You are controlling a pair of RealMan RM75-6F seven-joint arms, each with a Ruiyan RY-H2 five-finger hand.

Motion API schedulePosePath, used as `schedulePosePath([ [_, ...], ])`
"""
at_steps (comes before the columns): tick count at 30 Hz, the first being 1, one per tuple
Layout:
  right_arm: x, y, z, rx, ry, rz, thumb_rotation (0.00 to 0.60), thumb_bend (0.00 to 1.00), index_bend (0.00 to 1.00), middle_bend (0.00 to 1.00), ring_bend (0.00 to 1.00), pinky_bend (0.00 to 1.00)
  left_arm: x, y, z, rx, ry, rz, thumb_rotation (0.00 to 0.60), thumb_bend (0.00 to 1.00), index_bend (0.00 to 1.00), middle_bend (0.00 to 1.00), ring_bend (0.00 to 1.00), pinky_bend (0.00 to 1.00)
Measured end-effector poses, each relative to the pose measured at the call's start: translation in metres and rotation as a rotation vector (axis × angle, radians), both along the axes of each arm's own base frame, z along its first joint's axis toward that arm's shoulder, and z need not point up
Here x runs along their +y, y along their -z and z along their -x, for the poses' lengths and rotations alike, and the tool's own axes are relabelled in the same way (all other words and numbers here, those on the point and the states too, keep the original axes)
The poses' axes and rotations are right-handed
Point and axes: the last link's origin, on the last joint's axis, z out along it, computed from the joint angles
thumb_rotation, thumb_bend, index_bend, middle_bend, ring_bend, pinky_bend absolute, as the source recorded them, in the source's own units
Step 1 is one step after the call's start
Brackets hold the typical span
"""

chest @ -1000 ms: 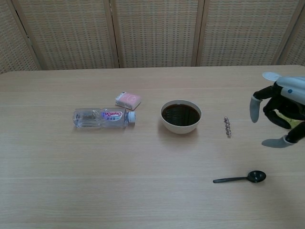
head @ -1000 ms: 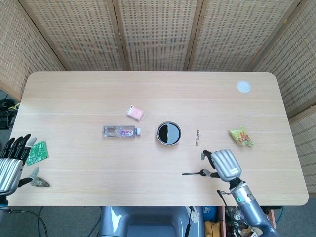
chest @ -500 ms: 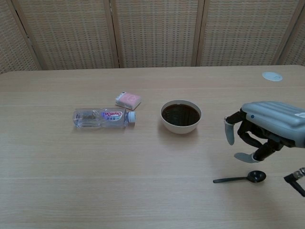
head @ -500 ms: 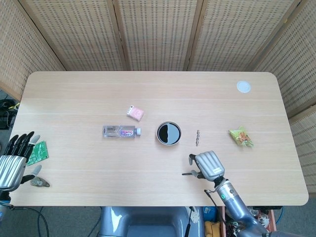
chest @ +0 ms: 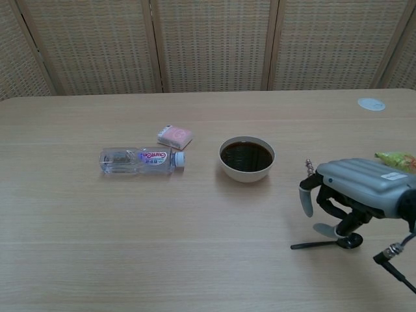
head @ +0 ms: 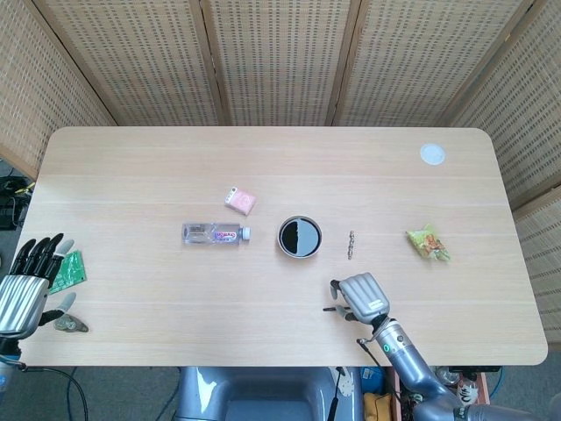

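Spoon (chest: 323,244) lies black on the table's (head: 158,158) near right part, bowl end under the right hand (chest: 356,192). Fingers hang apart just above it, nothing gripped. Bowl (chest: 246,158) of dark liquid sits farther left. Left hand (head: 24,285) spread, empty, at near left edge.

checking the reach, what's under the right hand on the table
Under the right hand lies a black spoon: handle sticking out left, bowl below the curled fingers. The hand hides whether any finger touches it.
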Motion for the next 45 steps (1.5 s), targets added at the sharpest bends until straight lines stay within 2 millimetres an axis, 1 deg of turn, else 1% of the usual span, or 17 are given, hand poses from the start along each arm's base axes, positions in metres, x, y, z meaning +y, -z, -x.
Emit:
schedulePosePath([
  [4, -0.001, 0.007, 0.003, 0.018, 0.009, -0.01, 0.6, 0.49, 0.56, 0.92, 0.95, 1.0, 0.0, 0.0, 0.0, -0.002, 0.0, -0.001, 0.6, 0.31, 0.0, 0.0, 0.0, 0.0],
  [8, -0.001, 0.016, 0.009, 0.051, 0.022, -0.024, 0.6, 0.5, 0.54, 0.91, 0.95, 1.0, 0.0, 0.0, 0.0, -0.004, -0.002, -0.001, 0.6, 0.31, 0.0, 0.0, 0.0, 0.0],
  [15, -0.001, 0.022, 0.014, 0.083, 0.032, -0.033, 0.6, 0.5, 0.53, 0.91, 0.95, 1.0, -0.001, 0.0, 0.002, -0.006, -0.004, 0.002, 0.6, 0.31, 0.0, 0.0, 0.0, 0.0],
  [45, 0.001, 0.039, 0.009, 0.145, 0.026, -0.063, 0.6, 0.52, 0.53, 0.91, 0.95, 1.0, -0.001, 0.001, 0.006, -0.016, -0.011, 0.001, 0.6, 0.31, 0.0, 0.0, 0.0, 0.0],
])
